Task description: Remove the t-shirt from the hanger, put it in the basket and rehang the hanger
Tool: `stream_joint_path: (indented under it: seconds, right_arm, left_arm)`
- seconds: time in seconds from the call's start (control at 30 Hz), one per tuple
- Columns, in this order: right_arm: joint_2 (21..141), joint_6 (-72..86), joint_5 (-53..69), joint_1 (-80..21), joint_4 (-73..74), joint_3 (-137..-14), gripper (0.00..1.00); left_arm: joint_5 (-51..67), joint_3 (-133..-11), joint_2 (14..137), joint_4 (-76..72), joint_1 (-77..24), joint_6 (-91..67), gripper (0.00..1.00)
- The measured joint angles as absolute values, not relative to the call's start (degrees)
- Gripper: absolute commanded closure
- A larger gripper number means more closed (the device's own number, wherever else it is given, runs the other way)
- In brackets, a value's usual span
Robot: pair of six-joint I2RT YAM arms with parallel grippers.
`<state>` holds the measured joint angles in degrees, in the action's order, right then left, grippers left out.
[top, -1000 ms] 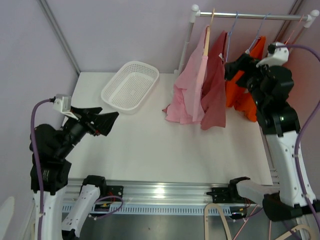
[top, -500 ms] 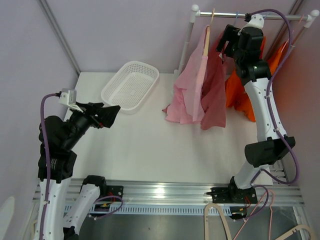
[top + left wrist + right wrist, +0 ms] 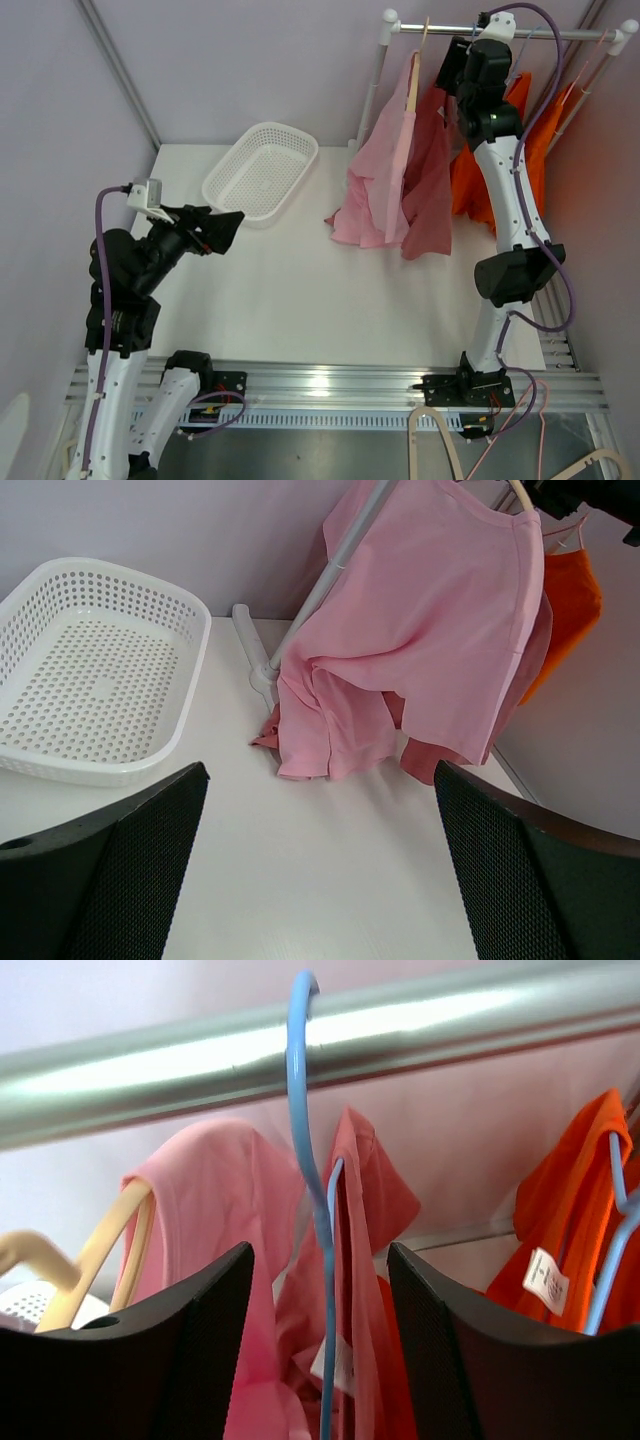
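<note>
A pink t-shirt [image 3: 375, 190] hangs on a cream hanger [image 3: 100, 1245] at the left end of the rail [image 3: 560, 33]. A darker red t-shirt [image 3: 432, 190] hangs beside it on a blue hanger [image 3: 305, 1140], and an orange one [image 3: 478, 190] further right. My right gripper [image 3: 452, 68] is raised just under the rail, closing, with the blue hanger's wire and the red shirt [image 3: 365, 1260] between its jaws, not touching. My left gripper [image 3: 225, 232] is open and empty above the table's left side, facing the pink shirt [image 3: 430, 630].
A white perforated basket [image 3: 260, 170] sits at the table's back left. The rack's upright post [image 3: 320, 590] stands on the table behind the pink shirt. A second blue hanger [image 3: 615, 1240] carries the orange shirt.
My right arm has stretched up from beside the orange shirt to the rail at the blue hanger. My left gripper has lowered slightly and shifted right.
</note>
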<state>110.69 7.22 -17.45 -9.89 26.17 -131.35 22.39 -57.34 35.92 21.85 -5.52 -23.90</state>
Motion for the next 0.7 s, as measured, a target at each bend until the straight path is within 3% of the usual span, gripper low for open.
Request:
stream_joint_path:
  seconds: [0.1, 0.13, 0.2, 0.23, 0.3, 0.33, 0.7]
  right_arm:
    - [112.86, 6.79, -17.56, -9.72, 26.15, -133.78, 0.40]
    - [113.47, 6.52, -17.63, -9.61, 26.15, -133.97, 0.45]
    - [113.99, 5.93, -17.69, -9.45, 26.20, -133.97, 0.58]
    - [114.17, 5.61, -17.69, -9.37, 26.20, -133.97, 0.72]
    - [114.24, 5.21, -17.78, -9.21, 26.06, -133.97, 0.86]
    - [114.24, 4.86, -17.78, -9.17, 25.91, -133.99, 0.98]
    - [115.18, 2.35, -18.09, -9.15, 25.82, -136.46, 1.00]
  left_arm:
    - [22.22, -57.17, 35.70, 21.47, -5.52, -23.88, 0.00]
    - [22.22, -57.17, 35.75, 21.47, -5.52, -23.86, 0.00]
    - [22.22, -57.17, 35.92, 21.47, -5.52, -23.79, 0.01]
    - [22.15, -57.17, 35.99, 21.50, -5.52, -23.66, 0.00]
    - [21.96, -57.14, 36.01, 21.50, -5.52, -23.40, 0.00]
    - [21.65, -57.14, 35.99, 21.50, -5.52, -23.33, 0.01]
    - [21.04, -57.08, 35.90, 21.50, -5.52, -22.46, 0.00]
